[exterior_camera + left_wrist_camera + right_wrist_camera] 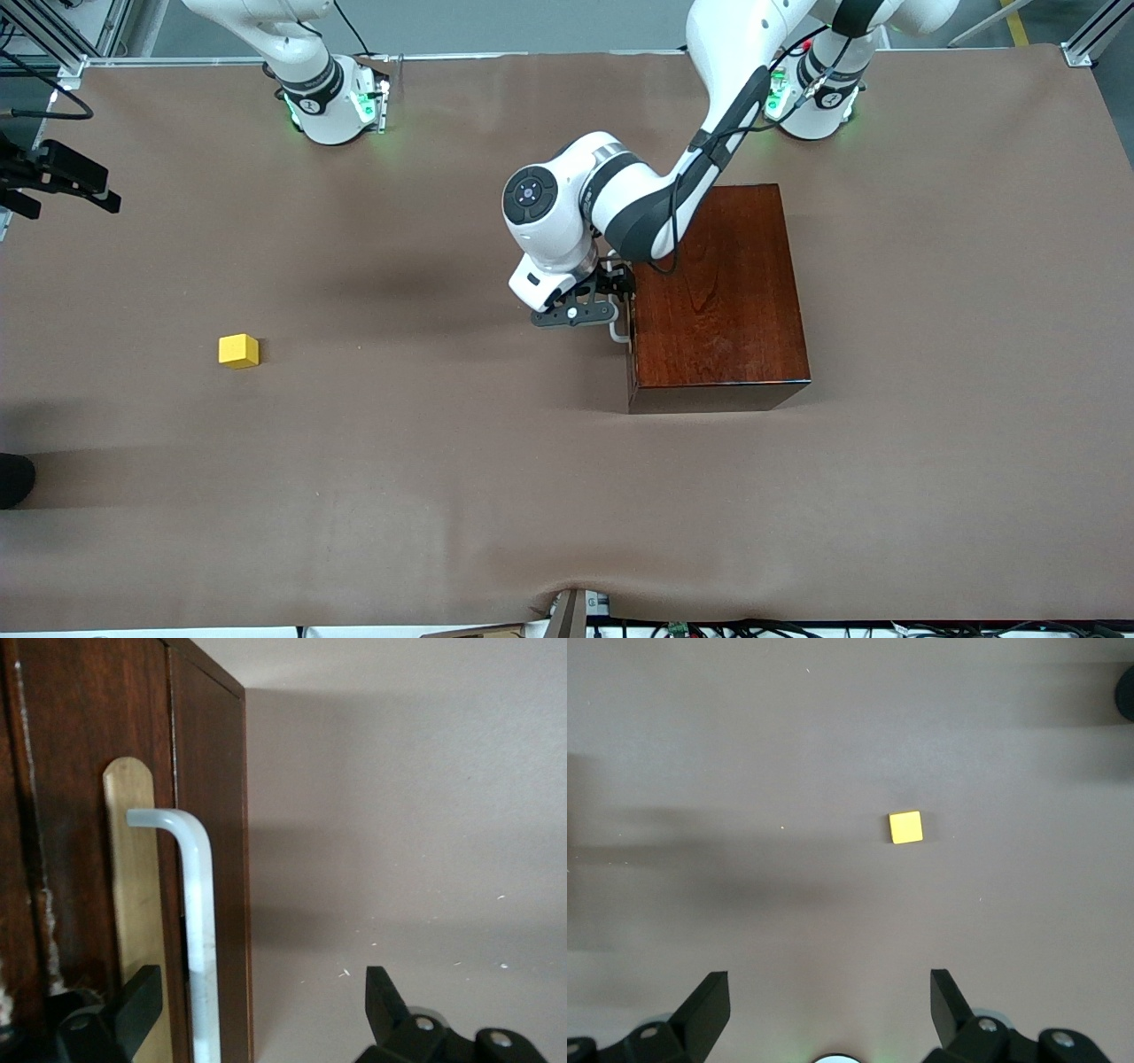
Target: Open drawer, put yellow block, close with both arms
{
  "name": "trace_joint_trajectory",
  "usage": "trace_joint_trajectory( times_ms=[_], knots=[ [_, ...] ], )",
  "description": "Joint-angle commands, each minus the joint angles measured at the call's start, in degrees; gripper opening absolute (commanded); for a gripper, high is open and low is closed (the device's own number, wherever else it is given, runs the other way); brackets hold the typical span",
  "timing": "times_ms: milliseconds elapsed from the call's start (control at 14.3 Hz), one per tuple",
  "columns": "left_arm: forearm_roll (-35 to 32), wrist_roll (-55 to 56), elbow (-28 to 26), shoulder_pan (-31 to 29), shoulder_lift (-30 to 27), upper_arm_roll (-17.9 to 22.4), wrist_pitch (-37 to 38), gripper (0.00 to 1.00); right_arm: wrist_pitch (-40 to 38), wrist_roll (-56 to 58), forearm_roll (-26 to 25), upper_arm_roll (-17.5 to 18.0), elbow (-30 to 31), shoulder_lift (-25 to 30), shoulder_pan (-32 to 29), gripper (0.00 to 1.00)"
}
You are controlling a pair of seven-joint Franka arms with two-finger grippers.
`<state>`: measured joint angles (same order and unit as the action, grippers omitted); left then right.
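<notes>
Left gripper [257, 1014] spread wide around the white handle [199, 930] of the shut drawer [80, 859]. Right gripper [828, 1010] gapes high above the yellow block [238, 351], lying at the box's [722, 292] nine o'clock, well apart.

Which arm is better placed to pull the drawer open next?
Left. The left gripper is at the drawer front, its open fingers straddling the white handle. The right gripper hangs open, high over the yellow block.
</notes>
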<state>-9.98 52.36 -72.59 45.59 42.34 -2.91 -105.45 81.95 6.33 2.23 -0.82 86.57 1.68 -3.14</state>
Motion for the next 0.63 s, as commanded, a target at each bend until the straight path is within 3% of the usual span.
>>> trace_joint_trajectory(
  times_ms=[0,348,558],
  knots=[
    [-1.01,2.48,1.75,0.98,3.00,0.01,-1.69,1.00,-0.21,0.18,0.94,0.55,-0.08,0.35,-1.07,1.00],
    [-0.75,5.21,1.84,0.99,3.54,-0.34,-4.67,1.00,-0.21,0.18,0.94,0.55,-0.08,0.35,-1.16,1.00],
    [0.13,9.24,1.84,0.99,3.89,-0.78,-10.81,1.00,-0.21,0.18,0.85,0.55,-0.08,0.35,-1.25,1.00]
  ],
)
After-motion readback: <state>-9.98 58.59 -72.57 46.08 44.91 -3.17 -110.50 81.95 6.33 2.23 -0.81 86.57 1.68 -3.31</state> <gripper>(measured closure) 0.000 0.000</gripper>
